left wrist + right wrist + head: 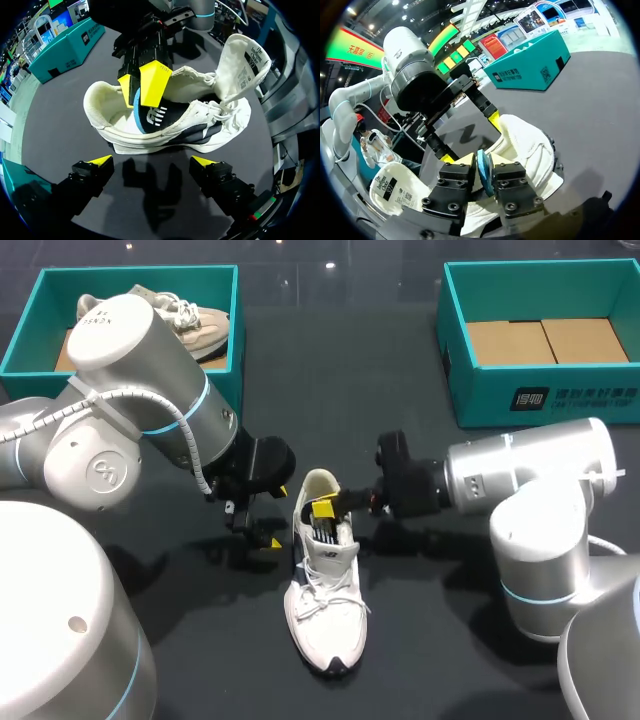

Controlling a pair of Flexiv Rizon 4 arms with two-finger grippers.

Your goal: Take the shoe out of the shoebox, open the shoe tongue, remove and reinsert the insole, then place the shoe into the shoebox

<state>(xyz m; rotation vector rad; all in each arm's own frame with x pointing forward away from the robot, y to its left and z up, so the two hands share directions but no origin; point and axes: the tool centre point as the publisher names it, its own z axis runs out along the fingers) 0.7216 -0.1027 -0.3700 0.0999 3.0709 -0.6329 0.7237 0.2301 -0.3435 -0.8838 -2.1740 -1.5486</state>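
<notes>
Head camera looks down from behind; both wrist cameras face the shoe [322, 605] closely from opposite sides.

Shoe [326, 615]: white woven cloth, matt; insole [155, 119]: black, smooth-faced; shoebox [490, 395]: teal card, slight sheen; table [440, 660]: dark, matt; left arm [140, 350] housing: glossy silver-grey.

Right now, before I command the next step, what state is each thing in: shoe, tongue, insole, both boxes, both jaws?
shoe: out of the box, upright on the table.
tongue: pulled open, standing up.
insole: partly lifted, not yet out of the shoe.
left jaws: open, beside the shoe, touching nothing.
right jaws: shut on the insole.
left shoebox: open, holds a second shoe.
right shoebox: open, no shoe inside.
</notes>
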